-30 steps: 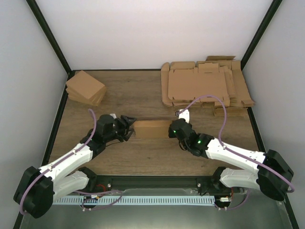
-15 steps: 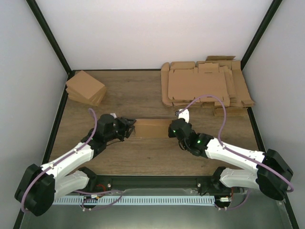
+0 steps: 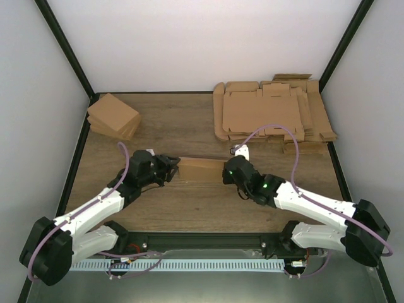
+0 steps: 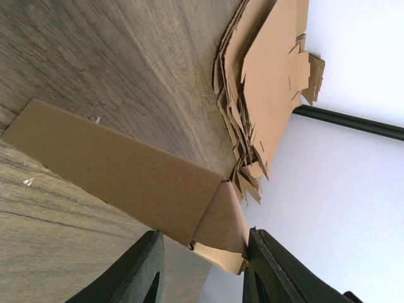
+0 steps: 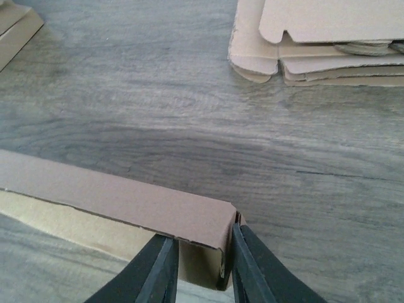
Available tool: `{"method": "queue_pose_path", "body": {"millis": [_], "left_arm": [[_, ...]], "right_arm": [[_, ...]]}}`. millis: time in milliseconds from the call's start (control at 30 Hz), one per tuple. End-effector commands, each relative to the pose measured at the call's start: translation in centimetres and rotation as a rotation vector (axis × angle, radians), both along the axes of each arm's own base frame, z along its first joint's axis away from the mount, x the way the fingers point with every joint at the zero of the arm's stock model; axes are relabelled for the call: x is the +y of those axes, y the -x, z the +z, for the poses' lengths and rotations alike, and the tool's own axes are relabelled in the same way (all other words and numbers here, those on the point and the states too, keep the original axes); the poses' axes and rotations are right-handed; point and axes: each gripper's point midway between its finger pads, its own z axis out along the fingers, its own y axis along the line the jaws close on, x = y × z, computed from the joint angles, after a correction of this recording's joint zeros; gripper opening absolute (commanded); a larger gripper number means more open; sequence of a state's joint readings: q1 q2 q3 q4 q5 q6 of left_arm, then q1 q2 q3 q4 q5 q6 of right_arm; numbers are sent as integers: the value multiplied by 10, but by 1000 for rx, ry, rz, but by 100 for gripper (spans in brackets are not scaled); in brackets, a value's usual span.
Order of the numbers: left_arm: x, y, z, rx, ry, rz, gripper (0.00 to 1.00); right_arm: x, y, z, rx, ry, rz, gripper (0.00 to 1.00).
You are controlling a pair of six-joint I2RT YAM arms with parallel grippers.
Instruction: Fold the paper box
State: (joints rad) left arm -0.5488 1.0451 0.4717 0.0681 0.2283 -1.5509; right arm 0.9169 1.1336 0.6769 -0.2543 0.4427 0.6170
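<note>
The paper box (image 3: 201, 169) is a small plain brown carton held up above the wooden table between my two grippers. My left gripper (image 3: 172, 168) is at its left end. In the left wrist view that gripper (image 4: 202, 265) is part open around the box's (image 4: 120, 170) folded end flap, with both fingertips touching cardboard. My right gripper (image 3: 228, 172) is at the right end. In the right wrist view it (image 5: 201, 265) stands slightly open astride the box's (image 5: 126, 202) end wall. One finger (image 5: 249, 265) lies against the outside and the other is a little way off inside.
A thick stack of flat tabbed cardboard sheets (image 3: 271, 113) lies at the back right, and it also shows in the wrist views (image 4: 265, 82) (image 5: 315, 38). A pile of folded brown boxes (image 3: 113, 117) sits at the back left. Black frame posts border the table.
My left gripper has partly closed around the box's left end. My right gripper, shut on the right end wall before, has parted its jaws a little. The box has barely moved.
</note>
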Motion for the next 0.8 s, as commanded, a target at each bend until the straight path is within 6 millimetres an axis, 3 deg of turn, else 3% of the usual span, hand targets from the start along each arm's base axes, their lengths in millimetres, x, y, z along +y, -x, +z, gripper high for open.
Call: {"method": "queue_pose_path", "body": {"millis": [0,200,433,467,667,767], "left_arm": [[8,1,-11,32,-65,21,39],[8,1,-13,35,-72,19,39],[9,1,-13,37,-79,20,39],[9,1,-13,38,-80,20,39],[9,0,-13,38,-79,21,39],[9,0,-12,39,-79,21,39]], "right_arm": [[-15,31,-32,165,116,64,28],[-12,38,-21,171,101,115,37],[-8,49,-9,191,81,182,57],[-8,50,-6,189,75,183,63],[-7,50,19,169,34,184,73],[-6,50,31,167,11,171,83]]}}
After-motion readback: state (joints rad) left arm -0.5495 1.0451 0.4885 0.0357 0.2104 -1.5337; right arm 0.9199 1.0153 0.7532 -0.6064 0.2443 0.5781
